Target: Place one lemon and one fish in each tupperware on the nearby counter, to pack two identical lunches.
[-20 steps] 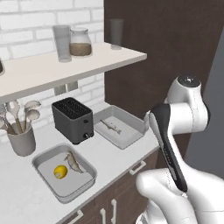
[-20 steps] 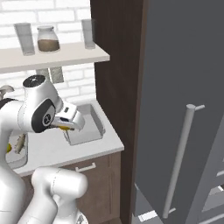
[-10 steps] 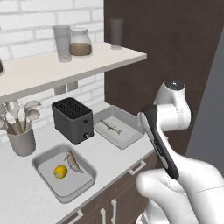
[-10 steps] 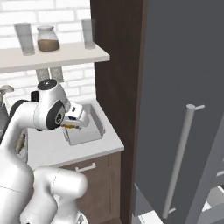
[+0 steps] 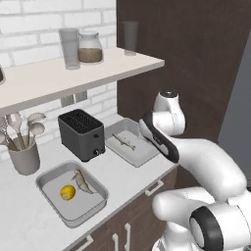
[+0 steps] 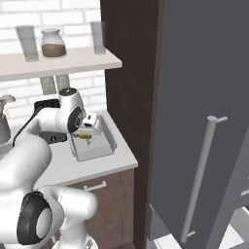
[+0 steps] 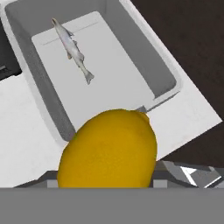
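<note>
Tupperware (image 5: 73,213) nearest the utensil holder (image 5: 23,158) contains a lemon (image 5: 68,192) and a fish (image 5: 81,181), while the far tub (image 7: 164,76) holds one fish (image 7: 72,50) as the gripper (image 6: 87,136) clasps a second lemon (image 7: 109,151) above its rim.

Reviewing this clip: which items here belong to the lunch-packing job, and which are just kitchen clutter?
Job items:
- held lemon in the pincer
- far tupperware with its fish
- near tupperware with a lemon and fish
- counter

Clutter:
- toaster
- utensil crock
- shelf jar and glasses
</note>
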{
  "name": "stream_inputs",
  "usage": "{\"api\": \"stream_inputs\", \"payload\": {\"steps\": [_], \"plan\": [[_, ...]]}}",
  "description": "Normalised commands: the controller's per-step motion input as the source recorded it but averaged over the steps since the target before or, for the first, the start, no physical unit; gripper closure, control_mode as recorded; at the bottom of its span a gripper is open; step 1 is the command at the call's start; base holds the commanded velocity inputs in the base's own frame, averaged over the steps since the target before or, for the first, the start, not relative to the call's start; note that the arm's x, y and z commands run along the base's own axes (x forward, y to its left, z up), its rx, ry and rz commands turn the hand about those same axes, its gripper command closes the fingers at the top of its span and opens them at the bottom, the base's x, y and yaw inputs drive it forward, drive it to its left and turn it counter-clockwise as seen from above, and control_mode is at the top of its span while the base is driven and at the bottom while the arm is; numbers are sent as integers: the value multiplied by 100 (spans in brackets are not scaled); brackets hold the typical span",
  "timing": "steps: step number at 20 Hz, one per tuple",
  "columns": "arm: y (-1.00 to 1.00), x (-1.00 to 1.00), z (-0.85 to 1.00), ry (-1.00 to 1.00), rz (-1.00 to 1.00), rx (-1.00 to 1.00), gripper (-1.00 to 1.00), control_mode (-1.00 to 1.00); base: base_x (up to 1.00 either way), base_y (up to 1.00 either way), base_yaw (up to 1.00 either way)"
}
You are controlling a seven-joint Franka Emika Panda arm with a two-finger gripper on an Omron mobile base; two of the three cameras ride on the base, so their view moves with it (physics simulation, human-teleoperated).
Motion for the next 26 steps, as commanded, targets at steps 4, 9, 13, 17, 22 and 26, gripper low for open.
{"api": "stream_inputs", "payload": {"steps": [4, 9, 13, 17, 22, 26], "plan": [[0, 83, -56, 6, 0, 0, 100, -100, 0, 0, 0], [9, 75, -51, 5, 0, 0, 100, -100, 0, 0, 0], [17, 65, -47, 1, 0, 0, 100, -100, 0, 0, 0], [6, 52, -42, 0, 0, 0, 100, -100, 0, 0, 0], [1, 44, -40, 0, 0, 0, 100, -100, 0, 0, 0], [1, 44, -32, 1, 0, 0, 100, -100, 0, 0, 0]]}}
